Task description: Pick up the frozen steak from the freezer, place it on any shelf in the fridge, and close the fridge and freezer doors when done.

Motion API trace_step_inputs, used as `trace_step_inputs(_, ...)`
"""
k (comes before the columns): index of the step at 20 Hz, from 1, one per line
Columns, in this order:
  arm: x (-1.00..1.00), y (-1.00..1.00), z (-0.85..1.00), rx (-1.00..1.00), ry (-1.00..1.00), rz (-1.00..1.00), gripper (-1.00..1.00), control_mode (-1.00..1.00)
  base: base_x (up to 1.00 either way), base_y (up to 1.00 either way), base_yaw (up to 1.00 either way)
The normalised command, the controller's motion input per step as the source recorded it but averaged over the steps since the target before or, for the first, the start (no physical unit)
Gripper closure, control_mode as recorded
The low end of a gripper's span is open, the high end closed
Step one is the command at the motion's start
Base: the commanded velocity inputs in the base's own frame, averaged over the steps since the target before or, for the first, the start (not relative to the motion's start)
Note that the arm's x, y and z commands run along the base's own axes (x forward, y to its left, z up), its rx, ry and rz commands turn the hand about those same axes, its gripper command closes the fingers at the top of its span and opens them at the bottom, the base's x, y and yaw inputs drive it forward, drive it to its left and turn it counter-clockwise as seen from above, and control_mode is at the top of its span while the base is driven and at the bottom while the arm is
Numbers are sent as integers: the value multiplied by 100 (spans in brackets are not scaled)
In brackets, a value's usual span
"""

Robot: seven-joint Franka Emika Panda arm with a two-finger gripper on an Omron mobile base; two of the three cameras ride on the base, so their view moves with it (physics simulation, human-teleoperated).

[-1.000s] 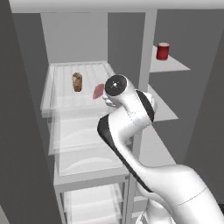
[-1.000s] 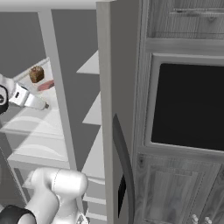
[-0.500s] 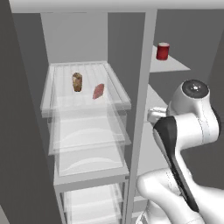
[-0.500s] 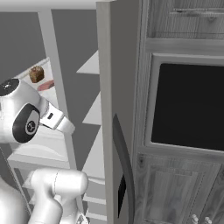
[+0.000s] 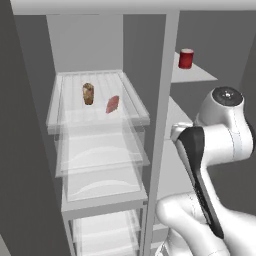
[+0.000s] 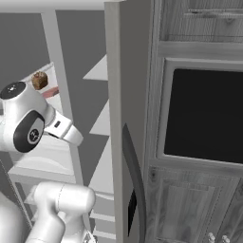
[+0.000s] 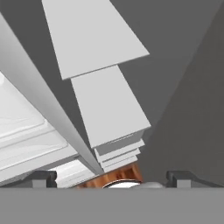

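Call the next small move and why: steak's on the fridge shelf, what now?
Probably swing toward the freezer door and start pushing it shut. The frozen steak already lies on the clear shelf beside the brown lump, and the end effector is open, holding nothing, facing the freezer shelves.

The white arm (image 5: 215, 165) rises from the lower right of the left base view, its lower link sweeping up in a broad curve with a dark band running along its edge. It bends sharply at a bulky elbow, capped at the top by a round joint with a dark disc (image 5: 227, 96). In the right base view the same rounded joint (image 6: 21, 124) sits at the left, a dark circular face turned toward the camera, and a short white wrist section (image 6: 64, 129) slants down and to the right from it. In the hand view the gripper (image 7: 111, 178) has its two dark fingertips (image 7: 43, 178) set wide apart, with nothing between them.
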Motion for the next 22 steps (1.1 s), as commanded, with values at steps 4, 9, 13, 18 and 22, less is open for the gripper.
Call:
trace_step_inputs(4, -8, 9, 0, 0, 0, 0, -100, 100, -28, 40, 0)
trace_step_inputs(9, 0, 0, 0, 0, 0, 0, -100, 100, -20, 72, 0)
trace_step_inputs(13, 0, 0, 0, 0, 0, 0, -100, 100, -13, 49, 0)
trace_step_inputs(18, 0, 0, 0, 0, 0, 0, -100, 100, -56, -9, 0)
trace_step_inputs(22, 0, 0, 0, 0, 0, 0, -100, 100, -63, -20, 0)
